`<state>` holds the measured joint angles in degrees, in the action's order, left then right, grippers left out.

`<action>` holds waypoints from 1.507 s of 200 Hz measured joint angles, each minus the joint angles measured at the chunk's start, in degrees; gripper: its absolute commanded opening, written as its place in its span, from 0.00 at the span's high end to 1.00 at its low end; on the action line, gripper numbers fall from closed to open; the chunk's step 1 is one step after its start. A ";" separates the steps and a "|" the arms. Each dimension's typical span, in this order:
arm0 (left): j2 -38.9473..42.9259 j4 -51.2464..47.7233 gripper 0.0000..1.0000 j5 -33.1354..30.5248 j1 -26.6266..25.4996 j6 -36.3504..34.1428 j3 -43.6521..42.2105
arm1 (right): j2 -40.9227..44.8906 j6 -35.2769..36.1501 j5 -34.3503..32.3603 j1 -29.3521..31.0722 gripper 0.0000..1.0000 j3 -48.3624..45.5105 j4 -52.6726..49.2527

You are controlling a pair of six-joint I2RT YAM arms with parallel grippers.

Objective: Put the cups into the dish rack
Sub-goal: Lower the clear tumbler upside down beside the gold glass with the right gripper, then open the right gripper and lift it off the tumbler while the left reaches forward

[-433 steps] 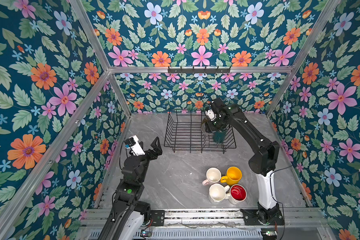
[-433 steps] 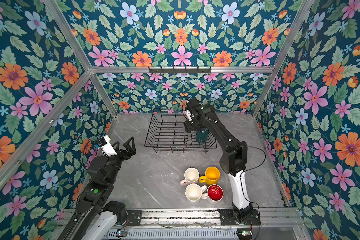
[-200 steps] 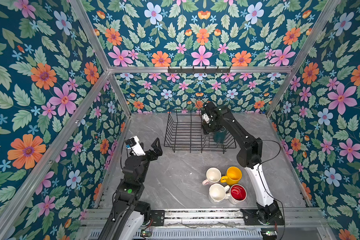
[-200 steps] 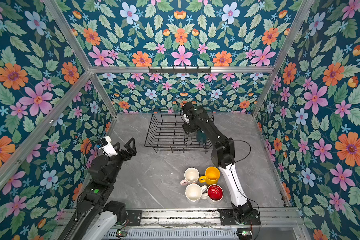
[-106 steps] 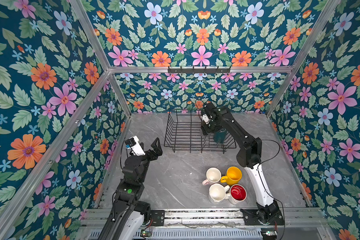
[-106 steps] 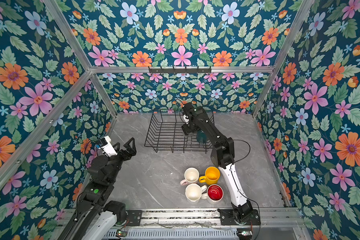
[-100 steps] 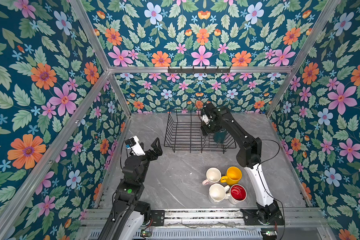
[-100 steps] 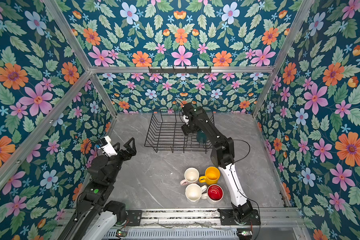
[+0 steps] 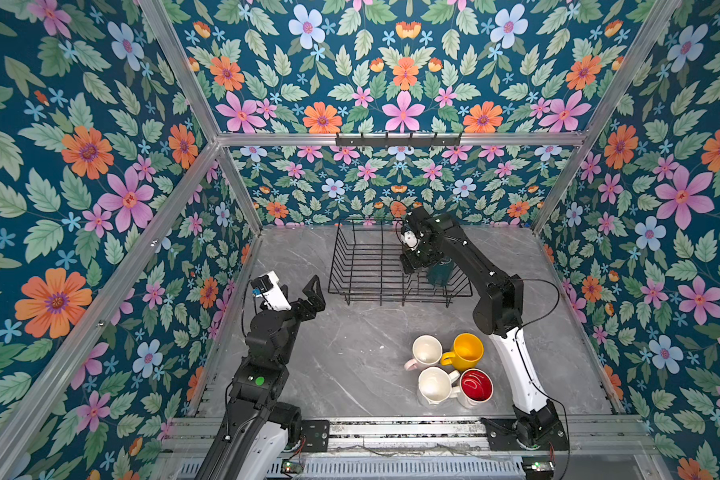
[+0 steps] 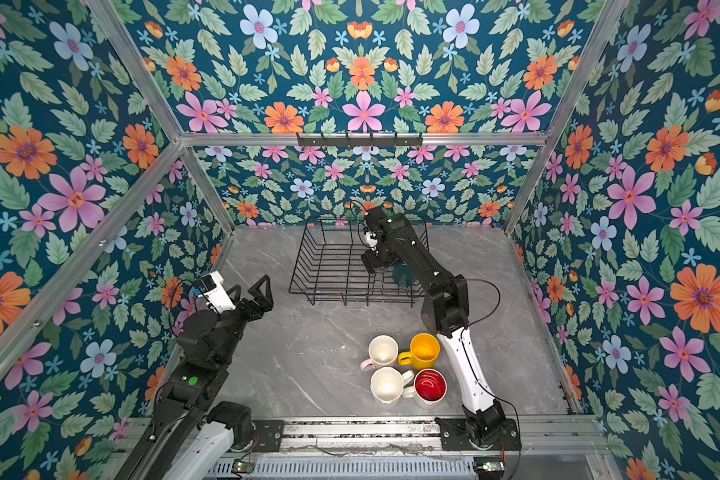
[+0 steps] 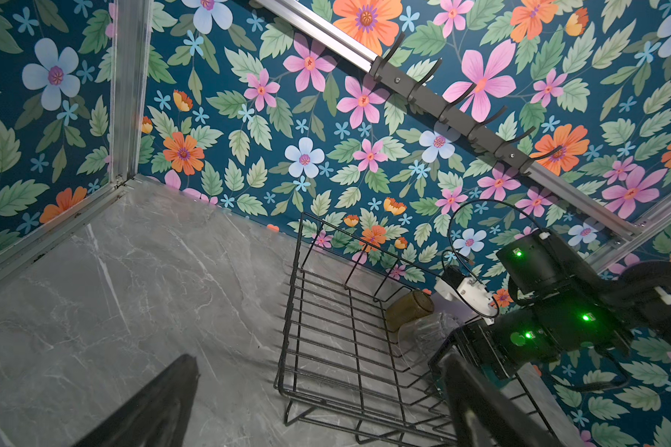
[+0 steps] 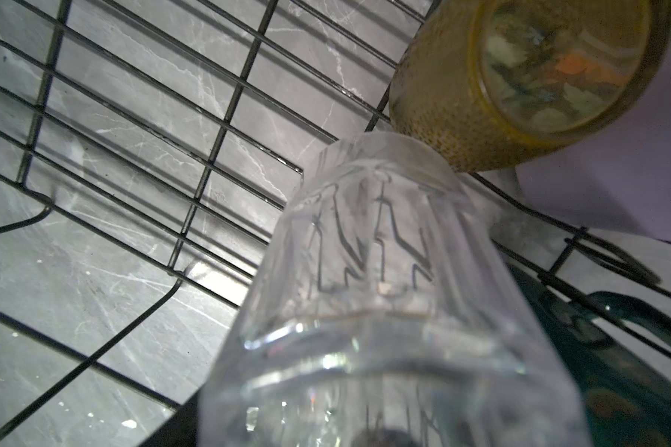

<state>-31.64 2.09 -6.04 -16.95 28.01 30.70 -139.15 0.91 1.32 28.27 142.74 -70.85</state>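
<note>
The dish rack (image 9: pixel 366 270) sits at the middle of the table's (image 9: pixel 350 365) far edge. The right tool (image 9: pixel 412 266) is down inside the rack's right half, over the clear glass (image 12: pixel 384 290). That glass is just beside the olive-brown glass (image 12: pixel 500 85) and near the dark teal mug (image 9: pixel 439 272). Whether this tool pinches the glass cannot be told. The left tool (image 10: pixel 249 295) hangs spread wide near the left edge, holding nothing. The pale pink mug (image 9: pixel 427 351), yellow mug (image 9: pixel 466 351), white faceted mug (image 9: pixel 435 384) and red-lined mug (image 9: pixel 474 386) cluster near the front edge.

Yellow mug (image 9: pixel 466 352), red-lined mug (image 9: pixel 476 386), black wire rack (image 9: pixel 339 270), floral walls (image 9: pixel 404 112)
</note>
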 measured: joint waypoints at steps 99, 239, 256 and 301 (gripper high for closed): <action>0.22 -0.07 0.00 -0.04 0.00 -0.02 0.20 | 0.94 0.39 -1.99 0.02 0.42 0.48 0.59; -0.13 -0.07 0.00 -0.04 0.00 -0.02 0.20 | 2.14 0.68 -2.91 0.00 0.27 0.35 0.79; -0.17 -0.07 0.00 -0.04 0.00 -0.02 0.20 | 4.55 0.39 -1.57 -0.07 0.27 0.04 1.46; 0.26 -0.39 0.00 -0.24 0.00 0.00 0.20 | 16.06 -2.08 4.24 0.07 0.26 -10.71 9.57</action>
<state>-31.38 1.69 -6.28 -16.95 28.01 30.89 -123.09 -1.17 5.56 28.34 132.03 -61.28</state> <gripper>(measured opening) 0.997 0.740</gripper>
